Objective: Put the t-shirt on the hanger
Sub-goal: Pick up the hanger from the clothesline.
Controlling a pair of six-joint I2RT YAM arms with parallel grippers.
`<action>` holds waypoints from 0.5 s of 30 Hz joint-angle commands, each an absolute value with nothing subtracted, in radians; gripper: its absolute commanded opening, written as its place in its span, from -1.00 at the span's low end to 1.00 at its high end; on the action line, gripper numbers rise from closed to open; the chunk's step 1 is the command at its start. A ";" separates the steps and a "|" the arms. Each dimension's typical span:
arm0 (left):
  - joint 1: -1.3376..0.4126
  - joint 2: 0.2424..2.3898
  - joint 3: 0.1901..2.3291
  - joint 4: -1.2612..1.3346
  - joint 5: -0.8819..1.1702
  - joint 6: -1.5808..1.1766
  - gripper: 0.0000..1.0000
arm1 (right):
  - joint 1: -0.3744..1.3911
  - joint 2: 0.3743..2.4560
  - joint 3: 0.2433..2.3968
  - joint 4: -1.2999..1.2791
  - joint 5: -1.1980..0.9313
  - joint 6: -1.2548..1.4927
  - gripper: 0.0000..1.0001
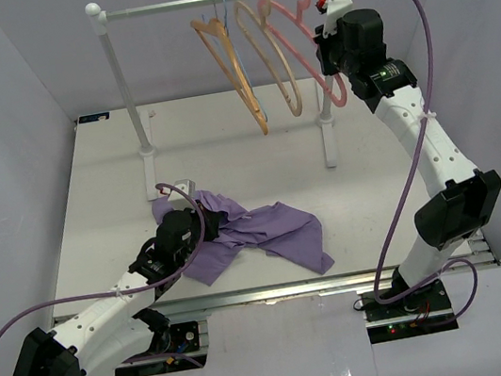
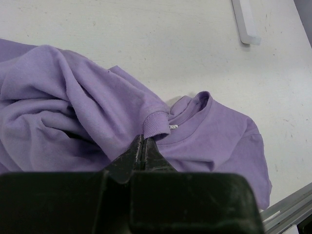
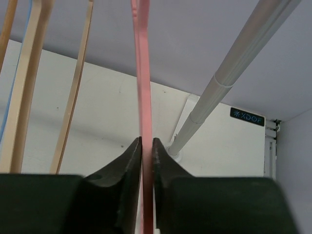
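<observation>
our left claw (image 2: 145, 144) is pinched shut on the collar (image 2: 190, 124) of the soft, light, floppy purple shirt (image 1: 267, 233) crumpled low-centre on the table (image 1: 124, 170), and the right claw (image 3: 146, 142) is clamped on the stiff pink hanger (image 3: 143, 73) hanging upper right, so we reckon the neck hole is the spot to hold.

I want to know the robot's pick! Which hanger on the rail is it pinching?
The pink hanger, rightmost on the rail: the right gripper is shut on it. The tan hangers and blue one hang untouched.

Crumpled lavender t-shirt (image 1: 272, 234), pink hanger (image 3: 142, 73) hanging
</observation>
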State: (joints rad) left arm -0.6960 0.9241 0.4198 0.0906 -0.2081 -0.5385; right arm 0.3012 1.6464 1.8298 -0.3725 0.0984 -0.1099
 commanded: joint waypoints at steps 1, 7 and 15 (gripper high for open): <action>-0.701 0.922 0.446 0.107 -0.192 -0.531 -1.00 | 0.298 1.665 1.940 -0.389 0.117 -0.115 -0.84; -0.701 0.913 0.444 0.106 -0.192 -0.531 -1.00 | 0.299 1.670 2.015 -0.403 0.127 -0.121 -0.85; -0.702 0.913 0.442 0.106 -0.194 -0.532 -1.00 | 0.298 1.570 1.939 -0.379 0.141 -0.083 -0.85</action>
State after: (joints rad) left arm -0.6960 0.9241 0.4198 0.0906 -0.2012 -0.5385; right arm 0.3013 1.6727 1.9527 -0.4369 0.1195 -0.1082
